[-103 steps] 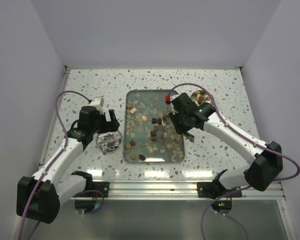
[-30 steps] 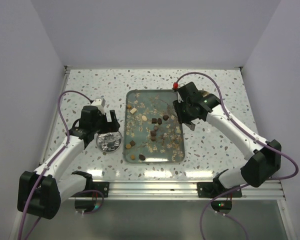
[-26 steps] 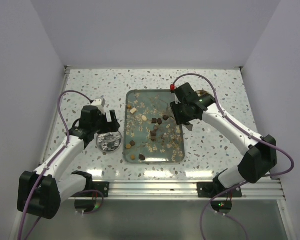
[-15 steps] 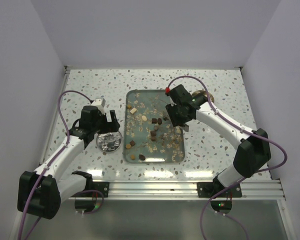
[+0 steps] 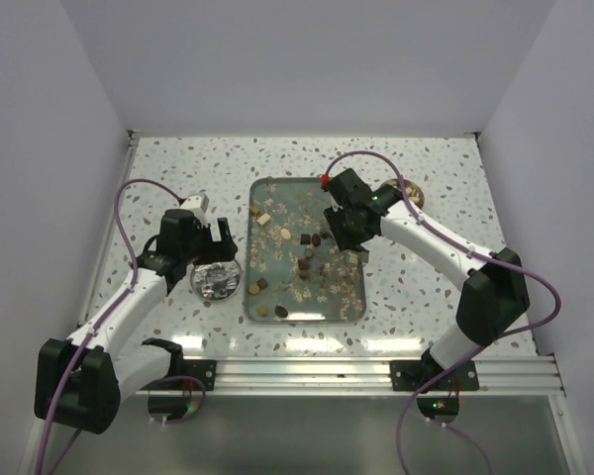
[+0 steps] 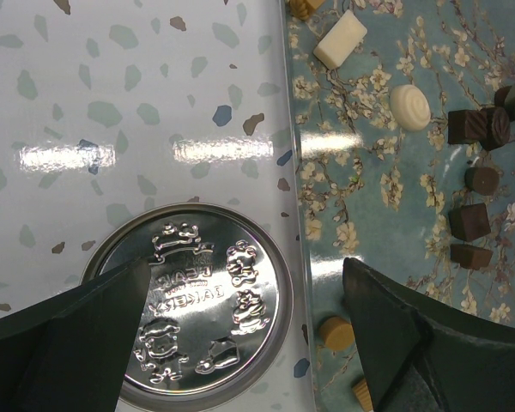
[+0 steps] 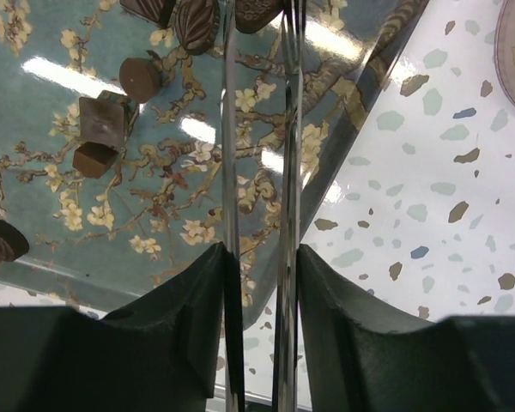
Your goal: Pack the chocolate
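Note:
The chocolate (image 5: 308,259) lies scattered on a teal flowered tray (image 5: 262,190): dark cubes and rounds (image 7: 99,129) and cream or tan pieces (image 6: 409,106). My right gripper (image 5: 352,240) is over the tray's right side, shut on metal tongs (image 7: 287,129). The tong blades reach forward to dark pieces (image 7: 196,19) at the top edge of the right wrist view. My left gripper (image 5: 219,239) is open and empty above a silver embossed tin lid (image 6: 189,318), left of the tray.
A round tin (image 5: 409,194) holding some candies stands right of the tray's far end, partly behind my right arm. Pale printed blossoms cover the tray. The tray's right rim (image 7: 360,94) meets the speckled table. Walls close in on three sides.
My right gripper with the tongs has shifted slightly left over the tray's right half. The left arm has not moved.

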